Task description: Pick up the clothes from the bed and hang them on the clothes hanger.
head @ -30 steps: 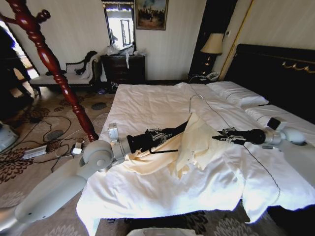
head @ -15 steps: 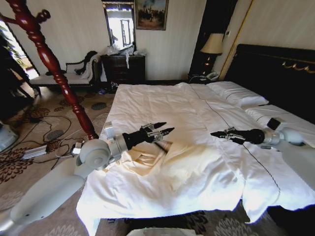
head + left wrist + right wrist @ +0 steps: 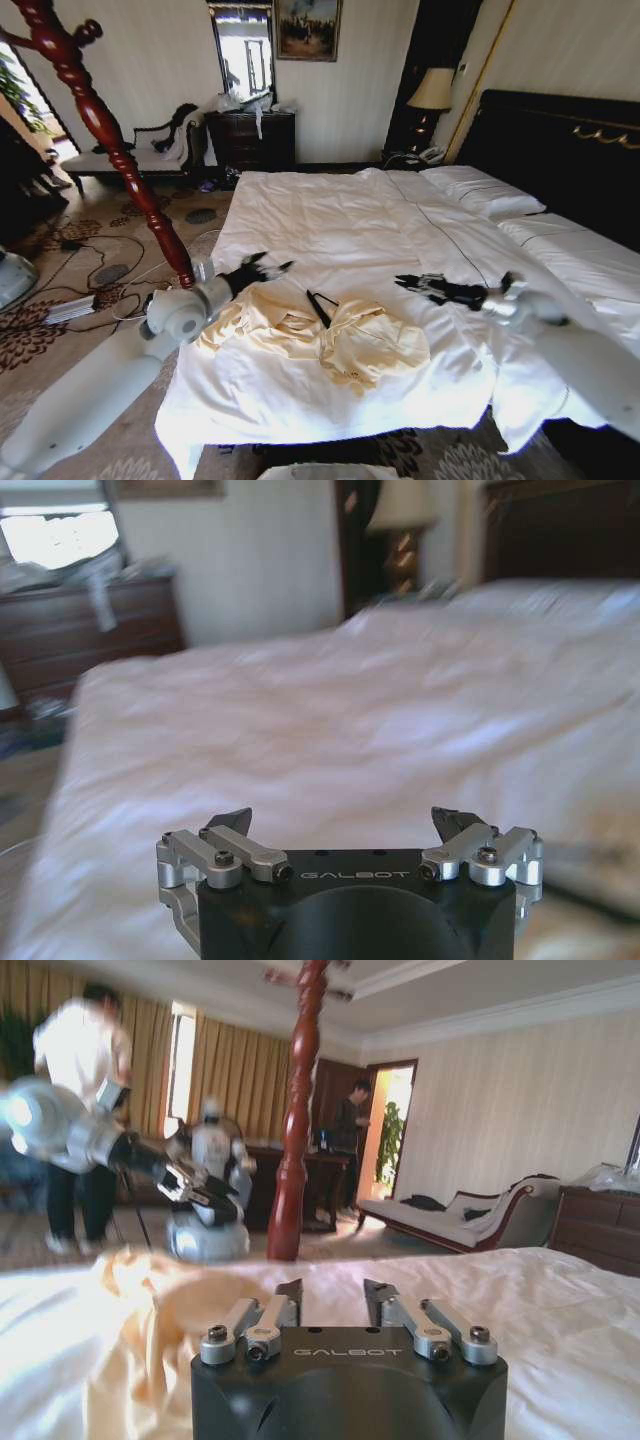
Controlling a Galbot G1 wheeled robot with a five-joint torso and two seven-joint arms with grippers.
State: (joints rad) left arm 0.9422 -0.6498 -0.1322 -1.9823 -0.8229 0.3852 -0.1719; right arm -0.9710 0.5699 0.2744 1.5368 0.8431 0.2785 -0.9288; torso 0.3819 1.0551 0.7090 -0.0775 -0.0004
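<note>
Pale cream-yellow clothes (image 3: 320, 340) crumpled in a wrinkled heap near the foot of the wide white-sheeted bed (image 3: 330, 215), slim black clothes hanger (image 3: 320, 308) lying on the heap — partly tucked into its folds

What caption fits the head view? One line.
Cream clothes and black hanger lie on the bed; both grippers, left and right, hover open.

"GALBOT" stands on both gripper bodies, left (image 3: 355, 840) and right (image 3: 347, 1305).
</note>
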